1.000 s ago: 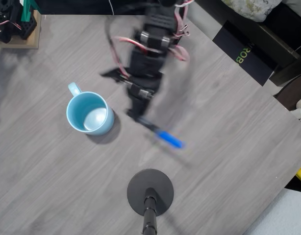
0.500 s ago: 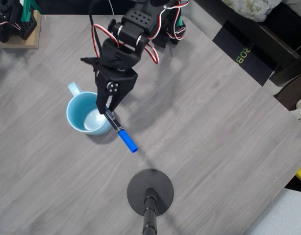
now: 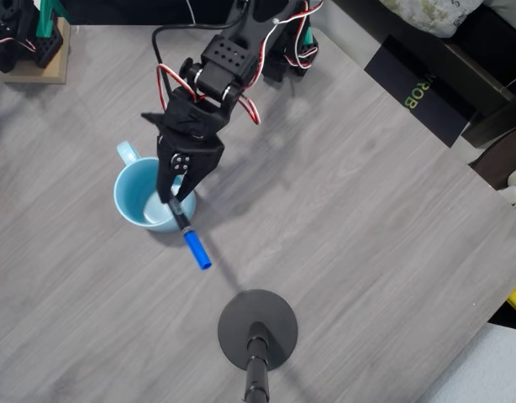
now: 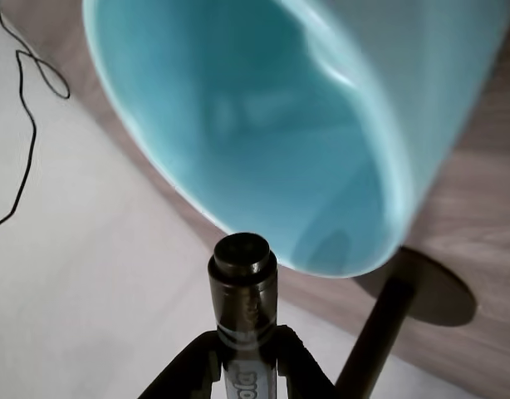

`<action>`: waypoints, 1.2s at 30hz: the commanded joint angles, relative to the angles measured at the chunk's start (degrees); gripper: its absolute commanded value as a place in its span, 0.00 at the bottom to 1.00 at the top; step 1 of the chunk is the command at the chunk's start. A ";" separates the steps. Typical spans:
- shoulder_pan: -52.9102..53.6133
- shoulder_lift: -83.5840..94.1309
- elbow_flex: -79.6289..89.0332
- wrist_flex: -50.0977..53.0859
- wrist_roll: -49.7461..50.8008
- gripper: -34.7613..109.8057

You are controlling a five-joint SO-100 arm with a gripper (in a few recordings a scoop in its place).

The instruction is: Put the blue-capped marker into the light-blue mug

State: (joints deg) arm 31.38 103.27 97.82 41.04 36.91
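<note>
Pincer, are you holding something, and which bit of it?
The pincer holds the blue-capped marker by its black barrel, blue cap sticking out past the light-blue mug.

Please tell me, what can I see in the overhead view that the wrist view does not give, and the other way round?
Overhead alone: the marker's blue cap pointing away from the mug, the mug's handle, and the arm's red and white wires. Wrist alone: the marker's black butt end close up, just outside the rim. Both: the gripper shut on the blue-capped marker at the light-blue mug, and the round black stand base.
</note>
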 commanded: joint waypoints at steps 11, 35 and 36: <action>1.41 6.06 5.19 -1.85 4.31 0.44; -17.93 9.58 2.29 -0.53 -58.45 0.29; -18.63 8.17 0.97 0.35 -61.26 0.29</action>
State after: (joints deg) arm 14.94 112.32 103.18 39.90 -14.85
